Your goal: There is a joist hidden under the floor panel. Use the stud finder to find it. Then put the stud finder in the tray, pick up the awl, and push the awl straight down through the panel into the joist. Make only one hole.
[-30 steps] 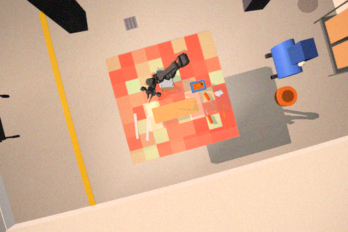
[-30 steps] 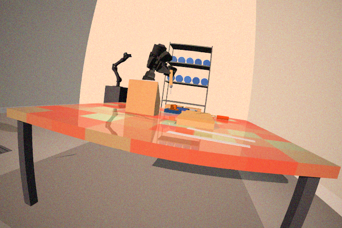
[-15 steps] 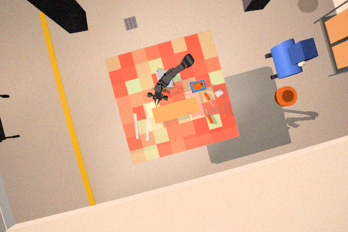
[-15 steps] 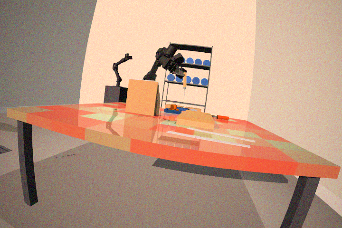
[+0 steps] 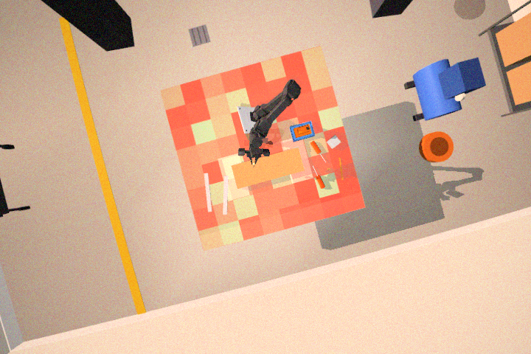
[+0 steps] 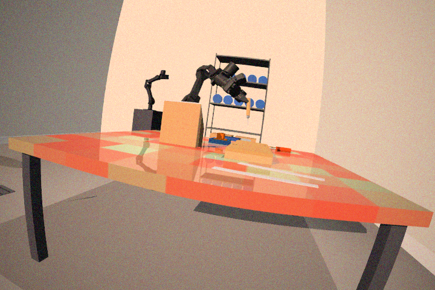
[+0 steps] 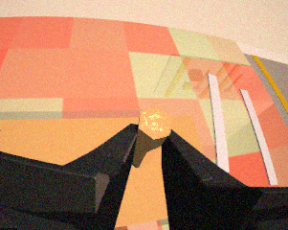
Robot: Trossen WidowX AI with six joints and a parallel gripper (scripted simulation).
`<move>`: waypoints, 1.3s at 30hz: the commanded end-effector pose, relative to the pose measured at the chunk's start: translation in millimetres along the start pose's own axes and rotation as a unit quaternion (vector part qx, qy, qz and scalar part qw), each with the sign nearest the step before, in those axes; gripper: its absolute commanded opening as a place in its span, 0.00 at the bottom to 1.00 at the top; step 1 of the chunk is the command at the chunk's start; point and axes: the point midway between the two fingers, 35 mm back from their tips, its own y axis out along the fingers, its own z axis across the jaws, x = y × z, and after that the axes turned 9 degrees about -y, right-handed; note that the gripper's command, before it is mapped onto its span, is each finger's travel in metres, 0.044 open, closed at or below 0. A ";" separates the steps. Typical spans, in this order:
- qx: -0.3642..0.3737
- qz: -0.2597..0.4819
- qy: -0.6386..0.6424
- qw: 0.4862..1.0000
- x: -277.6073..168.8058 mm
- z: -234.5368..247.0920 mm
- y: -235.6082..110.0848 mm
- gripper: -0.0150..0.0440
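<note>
A matte charcoal-black robot arm (image 5: 274, 106) built from chunky, blocky segments joined by rounded joints. It ends in a black parallel-jaw gripper (image 7: 149, 148) with two broad, wedge-shaped fingers tapering toward their tips. No visible markings or cables.

A patchwork red, orange and green table (image 6: 341, 208) on dark legs stood on a grey-beige floor (image 5: 57, 250) crossed by a yellow line (image 5: 103, 175) at left, with a cream wall (image 6: 177, 51) and metal shelving (image 6: 242, 61) behind.
</note>
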 end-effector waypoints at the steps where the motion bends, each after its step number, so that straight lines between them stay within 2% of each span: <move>1: 0.018 -0.002 -0.007 1.000 10.4 22.8 1.7 0.25; 23: 0.152 0.033 -0.028 0.988 17.2 166.4 -7.8 0.25; 39: 0.156 0.034 -0.028 0.987 11.2 172.5 -4.3 0.25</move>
